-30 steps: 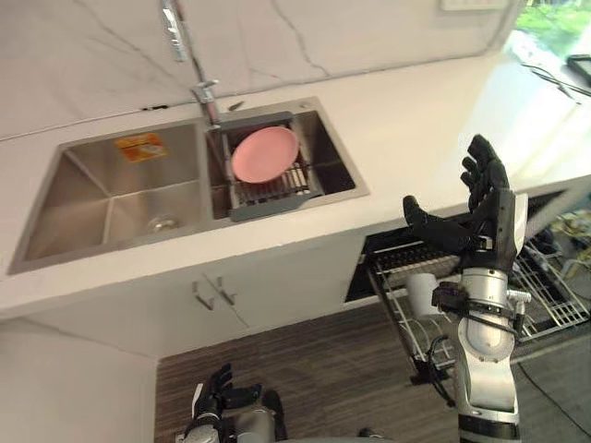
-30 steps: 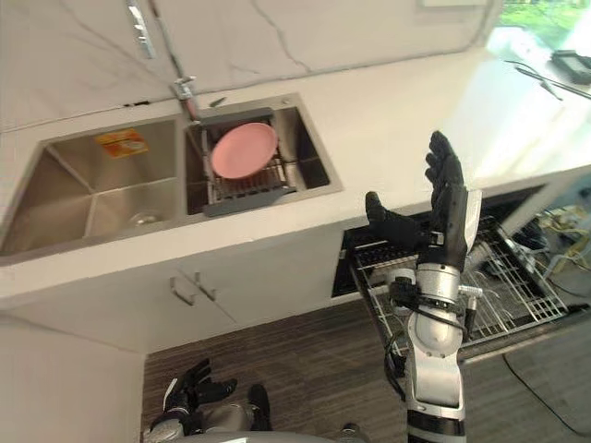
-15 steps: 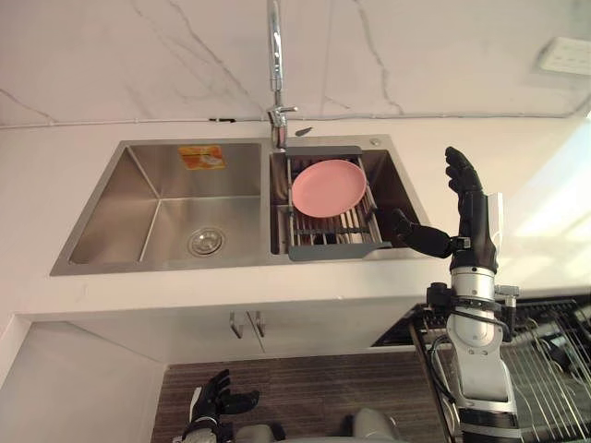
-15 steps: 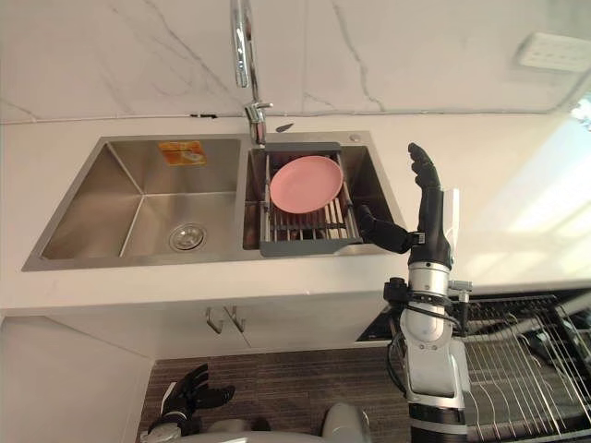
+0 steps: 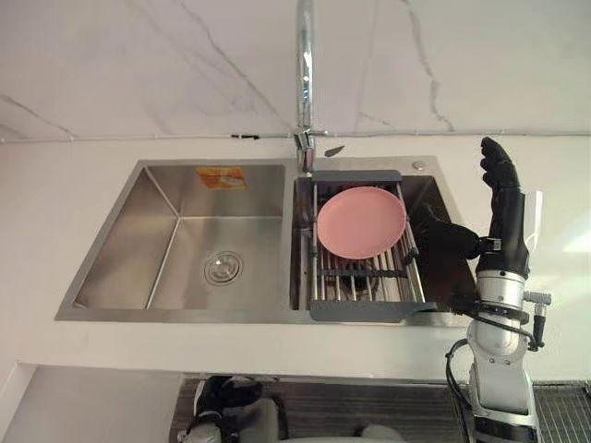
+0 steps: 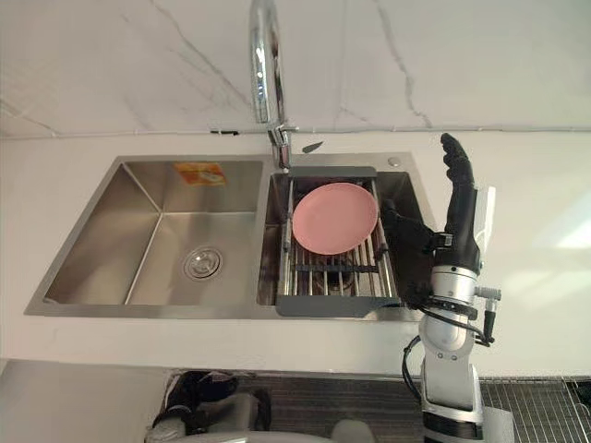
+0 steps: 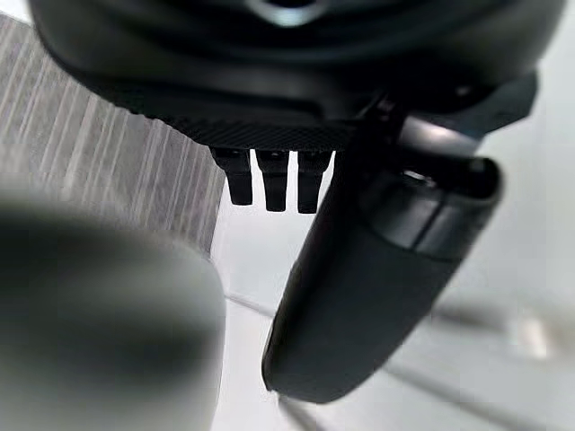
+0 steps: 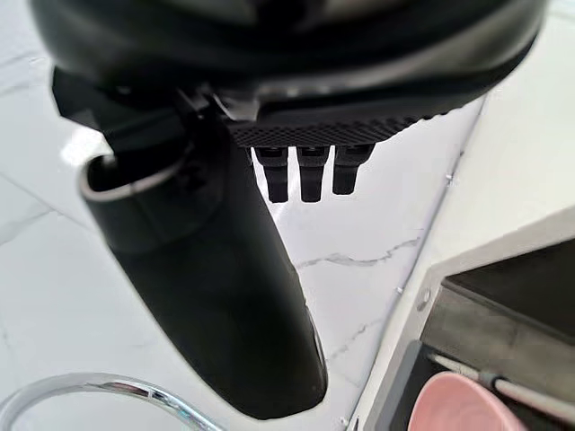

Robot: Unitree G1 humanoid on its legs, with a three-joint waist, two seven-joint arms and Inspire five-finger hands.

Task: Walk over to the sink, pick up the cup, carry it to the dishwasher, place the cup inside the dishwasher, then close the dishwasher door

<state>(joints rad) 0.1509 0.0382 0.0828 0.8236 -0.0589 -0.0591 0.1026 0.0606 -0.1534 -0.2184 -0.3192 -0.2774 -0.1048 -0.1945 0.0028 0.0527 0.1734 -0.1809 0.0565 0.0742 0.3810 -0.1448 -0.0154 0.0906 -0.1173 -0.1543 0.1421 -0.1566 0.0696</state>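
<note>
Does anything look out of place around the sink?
Nothing spilled or damaged. One oddity: an orange sticker is on the back wall of the left basin. The pink plate sits on the drain rack over the right basin.

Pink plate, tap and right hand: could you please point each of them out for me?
pink plate (image 5: pixel 361 222): left eye view, centre of its face.
tap (image 5: pixel 304 74): left eye view, on the upright chrome spout.
right hand (image 5: pixel 506 223): left eye view, on its palm.

I see: pink plate (image 5: pixel 361 222), dark grey rack (image 5: pixel 360 311), silver sink (image 5: pixel 175 240) with orange-yellow sticker (image 5: pixel 220 177), chrome faucet (image 5: pixel 305 74), white grey-veined wall (image 5: pixel 138 65), white counter (image 5: pixel 37 231), black right hand (image 5: pixel 506 217).
</note>
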